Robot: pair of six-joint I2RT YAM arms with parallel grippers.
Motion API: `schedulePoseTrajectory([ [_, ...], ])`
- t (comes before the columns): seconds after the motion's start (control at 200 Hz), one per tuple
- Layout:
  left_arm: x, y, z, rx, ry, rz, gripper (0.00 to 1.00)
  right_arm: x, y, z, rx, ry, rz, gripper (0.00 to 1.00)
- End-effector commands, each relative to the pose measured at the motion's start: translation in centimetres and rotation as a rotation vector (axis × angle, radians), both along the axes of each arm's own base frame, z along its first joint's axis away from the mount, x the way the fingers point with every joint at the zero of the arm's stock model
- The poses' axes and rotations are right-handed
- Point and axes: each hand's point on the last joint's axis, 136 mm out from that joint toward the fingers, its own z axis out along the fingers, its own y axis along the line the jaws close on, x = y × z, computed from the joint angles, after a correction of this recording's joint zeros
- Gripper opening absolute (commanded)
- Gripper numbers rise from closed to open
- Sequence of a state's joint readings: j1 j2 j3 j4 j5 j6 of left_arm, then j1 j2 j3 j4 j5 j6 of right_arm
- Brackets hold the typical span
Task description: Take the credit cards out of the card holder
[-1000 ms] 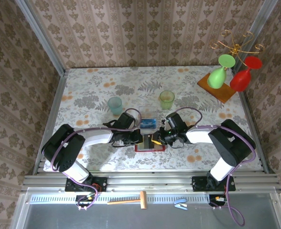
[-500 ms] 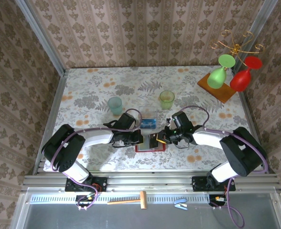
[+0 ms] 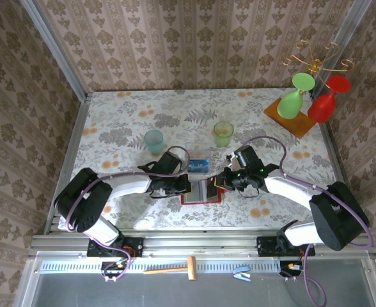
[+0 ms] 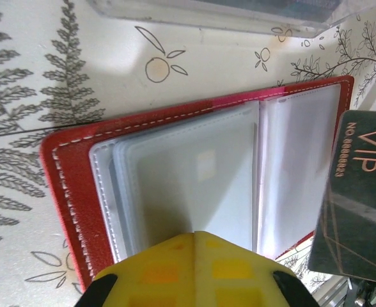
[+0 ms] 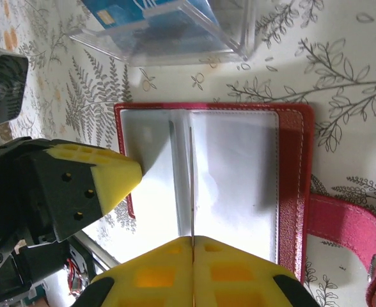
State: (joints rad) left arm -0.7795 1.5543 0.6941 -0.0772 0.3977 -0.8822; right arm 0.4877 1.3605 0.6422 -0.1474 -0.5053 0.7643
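Two arms low, wrists inward: left gripper (image 4: 196,256) clenched atop card holder (image 4: 175,166), right gripper (image 5: 192,256) tight on dark card (image 4: 357,204).

Walls (image 3: 194,38): brown damask-stripe wallpaper, three sides. Tabletop (image 3: 124,109): pale floral print. Aluminium rail (image 3: 201,242) along near edge.

Open card holder (image 5: 239,166) flat on the flowered tabletop (image 5: 341,83), a gripper on it from each side

The right gripper (image 5: 192,246) has its yellow jaws closed on a thin card (image 5: 192,192), seen edge-on and standing over the holder's fold. The left gripper (image 5: 127,176) sets its closed yellow tip on the left grey pocket panel. The holder's red strap (image 5: 354,224) lies flat beside the right panel. Just beyond the holder stands a clear box (image 5: 233,25) with a blue card (image 5: 121,16) inside.
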Motion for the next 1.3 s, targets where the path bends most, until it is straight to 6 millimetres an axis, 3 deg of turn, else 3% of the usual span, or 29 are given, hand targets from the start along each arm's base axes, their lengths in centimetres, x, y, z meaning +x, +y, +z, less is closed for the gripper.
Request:
schedulePoseTrajectory([
  [0.0, -0.1, 0.5, 0.4, 0.015, -0.017, 0.010, 0.07, 0.3, -0.5, 1.2, -0.048, -0.055, 0.054, 0.08],
  [0.57, 1.4, 1.1, 2.3, -0.014, -0.082, 0.039, 0.09, 2.4, -2.1, 6.4, -0.378, -0.442, 0.575, 0.00],
  [0.885, 1.3, 2.4, 2.6, -0.015, -0.093, 0.062, 0.09, 5.5, -0.5, 7.9, -0.443, -0.560, 0.856, 0.00],
  [1.295, 1.1, 5.9, 3.4, -0.009, -0.118, 0.136, 0.11, 8.5, 2.3, 8.3, -0.417, -0.581, 1.142, 0.00],
])
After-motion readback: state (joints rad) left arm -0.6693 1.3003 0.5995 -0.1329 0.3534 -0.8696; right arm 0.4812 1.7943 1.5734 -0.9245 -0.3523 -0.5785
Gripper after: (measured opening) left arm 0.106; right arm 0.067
